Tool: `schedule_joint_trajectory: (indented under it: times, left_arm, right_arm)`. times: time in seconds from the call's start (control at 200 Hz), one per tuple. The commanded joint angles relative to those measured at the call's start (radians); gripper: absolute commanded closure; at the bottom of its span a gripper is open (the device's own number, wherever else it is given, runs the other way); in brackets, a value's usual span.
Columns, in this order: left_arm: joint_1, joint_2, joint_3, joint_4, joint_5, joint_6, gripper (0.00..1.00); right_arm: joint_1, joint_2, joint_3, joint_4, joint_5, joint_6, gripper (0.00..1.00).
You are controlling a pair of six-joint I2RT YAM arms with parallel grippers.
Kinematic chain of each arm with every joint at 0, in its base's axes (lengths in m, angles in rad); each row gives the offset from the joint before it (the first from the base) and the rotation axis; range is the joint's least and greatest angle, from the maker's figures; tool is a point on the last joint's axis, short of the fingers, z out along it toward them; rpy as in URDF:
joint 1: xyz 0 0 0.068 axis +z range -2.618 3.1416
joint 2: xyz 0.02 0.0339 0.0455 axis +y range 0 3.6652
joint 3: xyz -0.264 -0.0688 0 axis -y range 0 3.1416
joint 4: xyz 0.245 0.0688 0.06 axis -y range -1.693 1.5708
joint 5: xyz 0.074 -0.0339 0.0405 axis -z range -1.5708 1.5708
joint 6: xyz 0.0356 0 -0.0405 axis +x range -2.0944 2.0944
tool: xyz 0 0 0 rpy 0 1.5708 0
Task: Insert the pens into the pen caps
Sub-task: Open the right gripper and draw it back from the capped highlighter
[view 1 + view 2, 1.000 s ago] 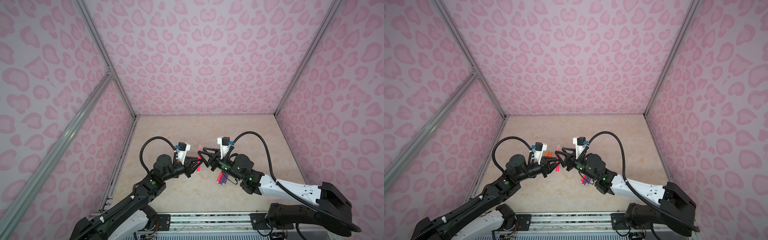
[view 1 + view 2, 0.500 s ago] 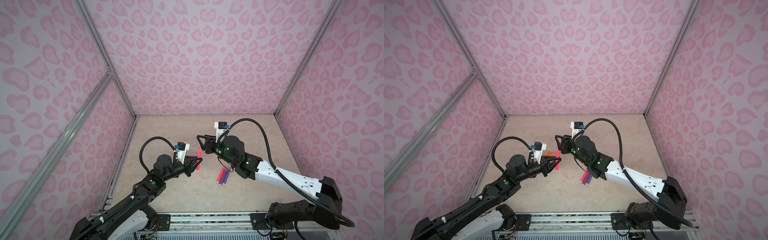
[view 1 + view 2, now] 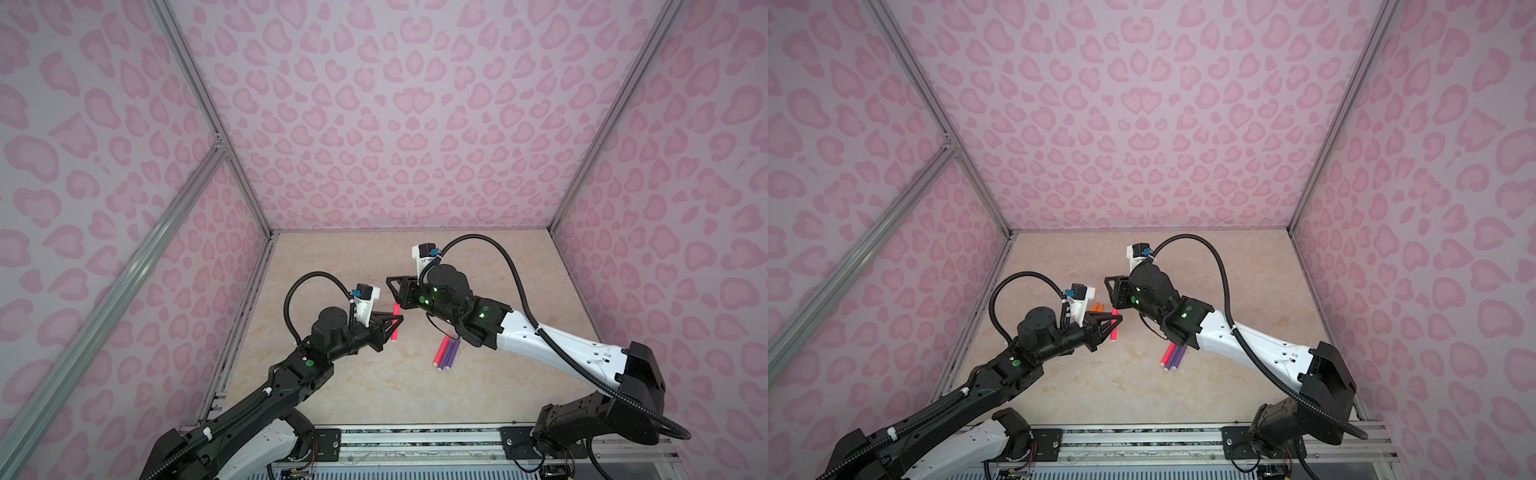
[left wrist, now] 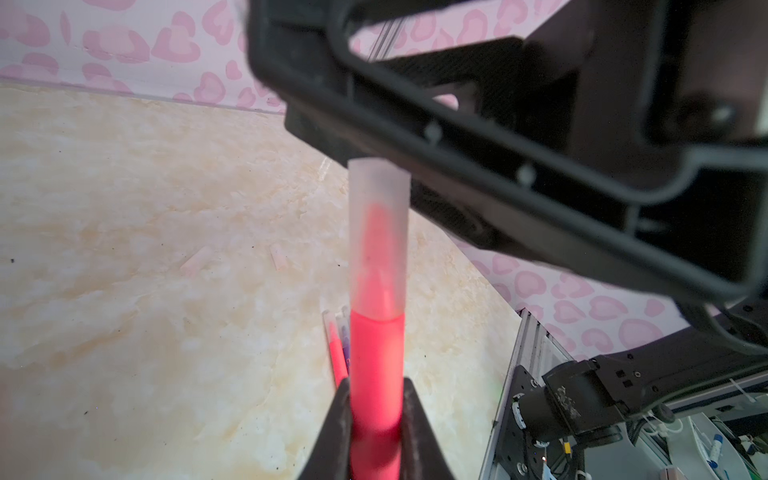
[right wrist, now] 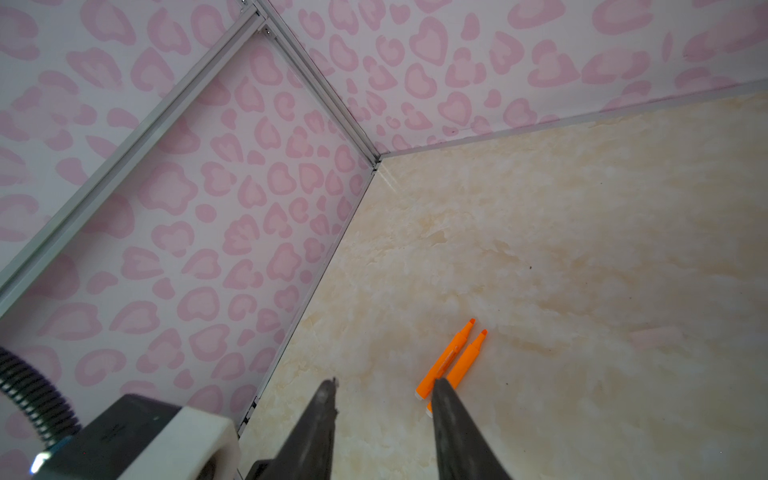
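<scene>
Remote view of the capping station. My left gripper (image 4: pixel 376 395) is clamped on the barrel of a slim pink-red marker pen (image 4: pixel 376 361), held above the beige marbled tabletop (image 3: pixel 374 395). A short translucent pale cap (image 4: pixel 378 232) sits over the pen's tapered tip, which shows through the sleeve. My right gripper (image 5: pixel 385 382) hangs just beside that capped end, its jaws apart with nothing between them. Two uncapped orange pens (image 5: pixel 448 355) lie side by side, touching, near the left wall. A magenta pen (image 3: pixel 441 353) and two purple pens (image 3: pixel 452 353) lie together under my right arm. Two loose pale caps (image 4: pixel 195 261) rest on the table, apart from any pen.
</scene>
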Motion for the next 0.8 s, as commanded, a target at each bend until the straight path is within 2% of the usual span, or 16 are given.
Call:
schedule_joint_trajectory:
  times: [0.0, 0.17, 0.33, 0.54, 0.795]
  left_arm:
    - [0.0, 0.001, 0.01, 0.034, -0.003, 0.01, 0.96]
    - [0.0, 0.0, 0.011, 0.032, -0.004, 0.01, 0.96]
    - [0.0, -0.001, 0.013, 0.025, -0.025, 0.008, 0.96]
    - [0.002, -0.001, 0.01, 0.007, -0.08, -0.007, 0.96]
    - [0.012, 0.002, 0.004, 0.017, -0.075, -0.023, 0.96]
  right_arm:
    - [0.003, 0.02, 0.015, -0.034, -0.014, -0.018, 0.71]
    - [0.007, 0.035, 0.021, -0.039, -0.015, -0.014, 0.83]
    - [0.016, 0.028, 0.011, -0.035, -0.011, -0.015, 1.0]
    - [0.034, 0.006, -0.059, 0.011, -0.004, 0.003, 1.0]
    - [0.075, -0.009, -0.174, 0.09, -0.001, -0.004, 1.0]
